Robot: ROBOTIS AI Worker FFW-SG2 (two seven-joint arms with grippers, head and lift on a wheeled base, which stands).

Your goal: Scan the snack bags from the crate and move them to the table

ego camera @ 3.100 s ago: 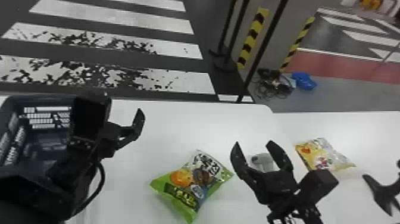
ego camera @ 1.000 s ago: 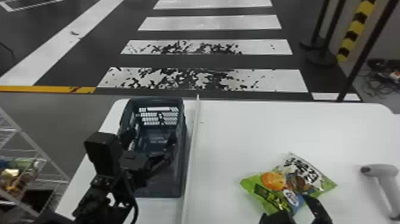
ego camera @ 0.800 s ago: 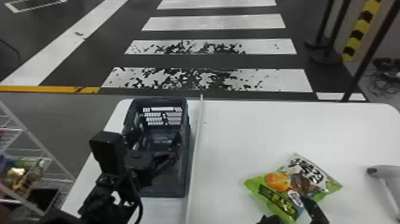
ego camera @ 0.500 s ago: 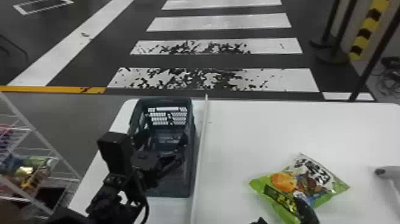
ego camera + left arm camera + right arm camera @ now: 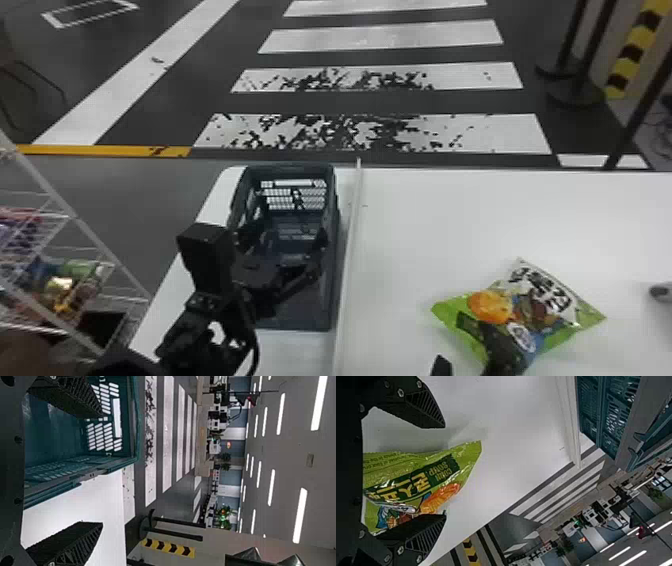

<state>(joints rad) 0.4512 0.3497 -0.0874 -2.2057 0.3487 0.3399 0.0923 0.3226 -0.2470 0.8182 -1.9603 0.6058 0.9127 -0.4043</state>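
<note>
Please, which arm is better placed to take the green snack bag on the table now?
Right, I think. The right gripper has its open jaws at the green bag, while the left gripper is at the crate, farther to the left.

The crate [image 5: 320, 305] sits on the counter [image 5: 425, 215] at the far left corner, near both edges. Just right of it, a divider [image 5: 348, 250] runs from the far edge toward the near side. The snack bag [image 5: 545, 320] lies on the counter, well right of the divider and nearer the front than the crate, with one end of the scanner [image 5: 662, 291] farther right. A rack [image 5: 75, 218] stands beyond the left edge; a crosswalk [image 5: 380, 37] lies behind the far edge.
</note>
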